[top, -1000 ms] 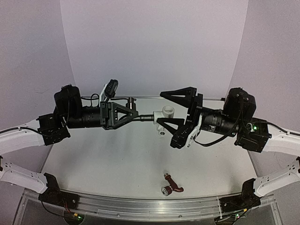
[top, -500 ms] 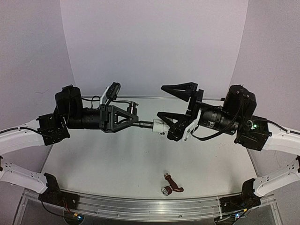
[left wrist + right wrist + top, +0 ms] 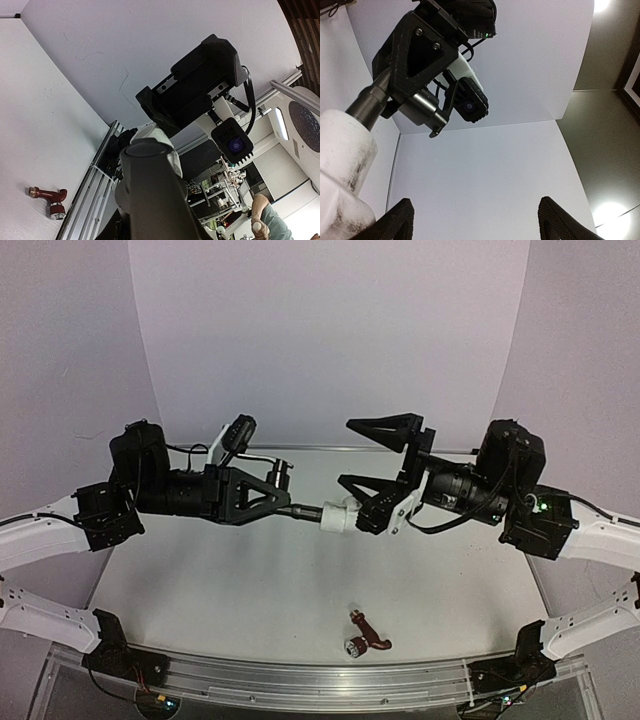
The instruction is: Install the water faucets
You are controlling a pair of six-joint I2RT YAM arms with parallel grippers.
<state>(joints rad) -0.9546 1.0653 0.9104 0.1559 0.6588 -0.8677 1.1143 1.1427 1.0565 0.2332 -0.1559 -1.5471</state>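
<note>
My left gripper [image 3: 280,498] is shut on the dark grey faucet [image 3: 300,508] and holds it in the air, stem pointing right. The stem's end sits in a white elbow fitting [image 3: 338,517]. In the left wrist view the faucet body [image 3: 152,195] fills the foreground with the fitting [image 3: 157,136] at its tip. My right gripper [image 3: 345,452] is wide open; the fitting lies just outside its lower finger, at the left edge of the right wrist view [image 3: 342,165]. The reddish-brown faucet [image 3: 367,640] lies on the table near the front edge and also shows in the left wrist view [image 3: 47,196].
The white table [image 3: 230,580] has a metal rail [image 3: 300,685] along its front edge and white walls behind and at the sides. Both arms meet above the table's middle.
The faucet stem and white fitting have moved lower and toward the front. The right gripper has stayed open, and the fitting now sits below its lower finger.
</note>
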